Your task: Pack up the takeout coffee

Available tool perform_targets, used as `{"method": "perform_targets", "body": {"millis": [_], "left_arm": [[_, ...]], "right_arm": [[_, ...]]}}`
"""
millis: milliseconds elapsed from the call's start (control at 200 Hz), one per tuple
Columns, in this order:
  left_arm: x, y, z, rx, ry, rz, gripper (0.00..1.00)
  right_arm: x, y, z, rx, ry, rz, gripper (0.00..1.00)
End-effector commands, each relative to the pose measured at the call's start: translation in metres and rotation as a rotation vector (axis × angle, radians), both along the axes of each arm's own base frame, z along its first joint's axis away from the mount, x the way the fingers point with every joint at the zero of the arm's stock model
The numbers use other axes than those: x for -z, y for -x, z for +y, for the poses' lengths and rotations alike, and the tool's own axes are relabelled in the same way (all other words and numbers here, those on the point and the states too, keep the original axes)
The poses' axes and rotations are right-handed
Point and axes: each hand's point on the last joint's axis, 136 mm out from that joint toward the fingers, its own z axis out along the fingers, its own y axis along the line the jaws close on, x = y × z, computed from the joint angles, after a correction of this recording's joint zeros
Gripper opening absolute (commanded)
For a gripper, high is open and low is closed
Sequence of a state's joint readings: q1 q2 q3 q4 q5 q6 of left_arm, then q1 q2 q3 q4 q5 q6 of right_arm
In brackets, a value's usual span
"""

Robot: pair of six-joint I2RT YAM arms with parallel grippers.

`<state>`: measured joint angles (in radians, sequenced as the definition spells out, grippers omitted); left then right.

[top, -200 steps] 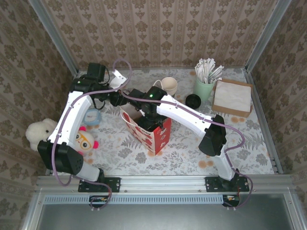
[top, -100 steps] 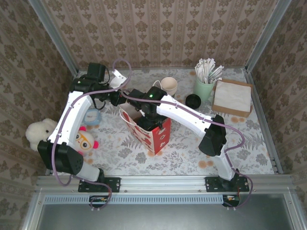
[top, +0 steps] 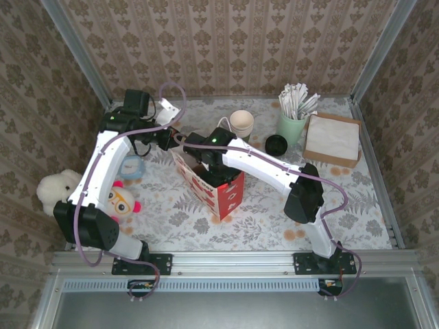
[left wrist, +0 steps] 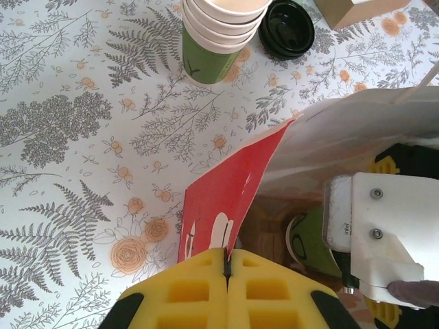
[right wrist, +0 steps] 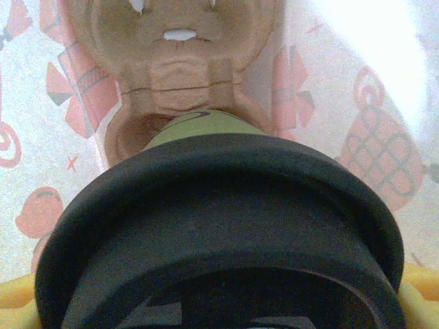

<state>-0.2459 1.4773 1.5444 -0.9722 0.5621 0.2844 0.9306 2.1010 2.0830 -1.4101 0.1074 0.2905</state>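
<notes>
Right hand [left wrist: 374,226] is down inside the red paper bag [top: 223,195]. Its jaws are spread wide around the takeout coffee [right wrist: 219,205], with a yellow pad on either side just under the black lid. The cup hangs upright over a brown pulp carrier [right wrist: 182,75] at the bag's bottom. Whether its base touches a socket yet can't be told, since the lid blocks the right wrist view. Left hand [left wrist: 225,264] is fully closed, pinching the bag's rim to hold the mouth open. The bag stands on the worktop [top: 171,219] between the two arms.

Handling, as a judgement: it's a paper cup, light if empty, heavier and sloshy if full. The wall is soft and would dent under a hard squeeze. The lid is press-fit and may pop if gripped or bumped on the bag's edge. Best hold is across the upper body just below the lid, where the rolled lip stiffens it, cup upright. The bag is thin and floppy, so it needs that rim pinch.
</notes>
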Motion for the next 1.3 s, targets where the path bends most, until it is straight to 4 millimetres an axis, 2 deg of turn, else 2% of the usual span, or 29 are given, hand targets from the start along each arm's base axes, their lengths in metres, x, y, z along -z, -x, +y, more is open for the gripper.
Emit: {"method": "perform_targets", "body": {"millis": [0,990,1295], "left_arm": [[-0.011,-0.001,0.000,-0.009,0.035,-0.032,0.00],[-0.014,0.003,0.000,-0.007,0.055,-0.048,0.00],[-0.014,0.002,0.000,-0.011,0.057,-0.048,0.00]], "right_arm": [[0.006,0.003,-0.001,0.003,0.013,0.006,0.64],[0.023,0.004,-0.001,0.011,0.016,0.028,0.64],[0.019,0.006,-0.004,0.036,0.022,0.052,0.64]]}}
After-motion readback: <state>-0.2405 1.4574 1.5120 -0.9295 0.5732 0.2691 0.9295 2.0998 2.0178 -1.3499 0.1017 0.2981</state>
